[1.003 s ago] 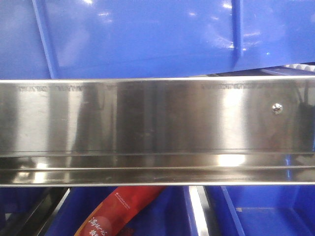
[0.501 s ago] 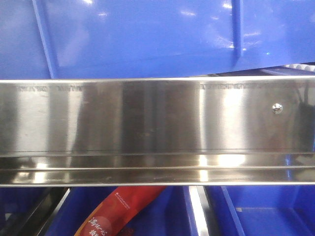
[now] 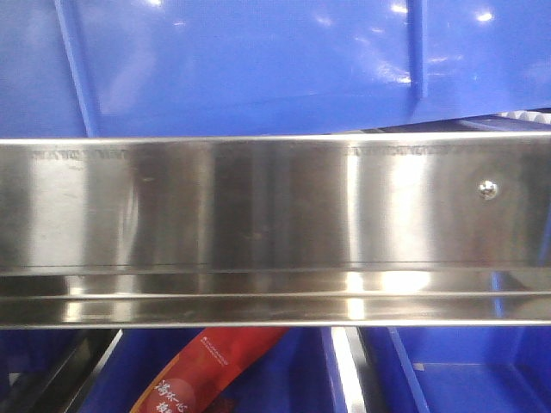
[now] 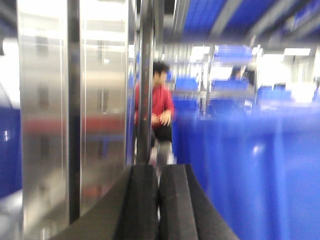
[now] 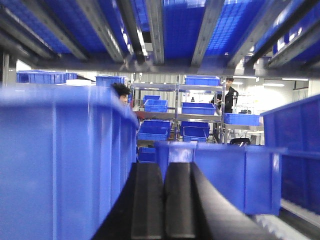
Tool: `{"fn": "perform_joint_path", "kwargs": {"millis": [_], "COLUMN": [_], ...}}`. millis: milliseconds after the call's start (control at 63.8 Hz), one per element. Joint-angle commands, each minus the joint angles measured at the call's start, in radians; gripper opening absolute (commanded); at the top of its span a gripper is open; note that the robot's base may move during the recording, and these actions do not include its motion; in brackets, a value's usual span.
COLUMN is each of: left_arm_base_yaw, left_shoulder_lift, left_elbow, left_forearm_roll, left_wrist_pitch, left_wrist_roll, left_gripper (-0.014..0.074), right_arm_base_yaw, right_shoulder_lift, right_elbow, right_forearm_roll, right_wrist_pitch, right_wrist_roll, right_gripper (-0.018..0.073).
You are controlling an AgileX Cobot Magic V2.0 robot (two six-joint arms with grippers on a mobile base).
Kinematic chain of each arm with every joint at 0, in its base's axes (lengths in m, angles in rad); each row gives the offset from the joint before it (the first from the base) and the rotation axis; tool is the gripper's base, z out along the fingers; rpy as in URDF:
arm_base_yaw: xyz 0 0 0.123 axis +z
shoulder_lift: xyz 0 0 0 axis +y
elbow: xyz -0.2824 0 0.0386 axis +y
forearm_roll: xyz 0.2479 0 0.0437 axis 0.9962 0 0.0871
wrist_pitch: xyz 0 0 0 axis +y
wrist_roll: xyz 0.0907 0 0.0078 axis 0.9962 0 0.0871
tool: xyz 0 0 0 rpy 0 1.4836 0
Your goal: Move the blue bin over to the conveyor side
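Overhead lamps put white glare spots on the blue bin [image 3: 258, 69] and washed streaks along the stainless-steel rail [image 3: 275, 215]. The left wrist view is smeared throughout, the person in red [image 4: 157, 107] beyond the jaws soft. Left of the right jaws the nearest crate [image 5: 60, 165] blurs; far shelving [image 5: 200, 115] is sharper.

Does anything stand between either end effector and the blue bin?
Nothing visible does. The blue bin lies just right of the left end effector and just left of the right end effector.
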Motion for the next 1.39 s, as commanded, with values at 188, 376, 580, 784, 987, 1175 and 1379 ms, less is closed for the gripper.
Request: {"fn": "perform_joint_path", "kwargs": {"millis": [188, 376, 580, 784, 987, 1175, 1379], "left_arm_base_yaw": [0.005, 0.005, 0.005, 0.005, 0.005, -0.003, -0.090], "left_shoulder_lift": [0.178, 0.457, 0.674, 0.784, 0.993, 1.178, 1.303], "left_elbow": [-0.457, -0.734, -0.940, -0.976, -1.122, -1.298, -1.414], "left_forearm_roll": [-0.053, -0.105, -0.105, -0.153, -0.346, -0.321, -0.184], "left_wrist_pitch": [0.407, 0.694, 0.839, 0.727, 0.765, 0.876, 0.903], "left_wrist_roll": [0.000, 0.000, 0.000, 0.000, 0.099, 0.104, 0.020], "left_gripper": [-0.0009, -0.0009, -0.0009, -0.0009, -0.0009, -0.0014, -0.0018], "right_arm_base_yaw": [0.003, 0.003, 0.003, 0.003, 0.003, 0.005, 0.087], "right_shoulder_lift": [0.207, 0.476, 0.629, 0.651, 0.832, 1.065, 1.242], "right_elbow": [-0.497, -0.765, -0.928, -0.935, -1.124, -1.355, -1.497], "right_forearm_roll": [-0.007, -0.007, -0.007, 0.039, 0.037, 0.030, -0.009], "right_wrist_pitch": [0.554, 0.796, 0.752, 0.577, 0.767, 0.949, 1.010], "right_wrist_roll": [-0.007, -0.007, -0.007, -0.007, -0.043, -0.048, -0.031], "right_gripper": [-0.0088, -0.0088, -0.0088, -0.0088, -0.0081, -0.0075, -0.0065]}}
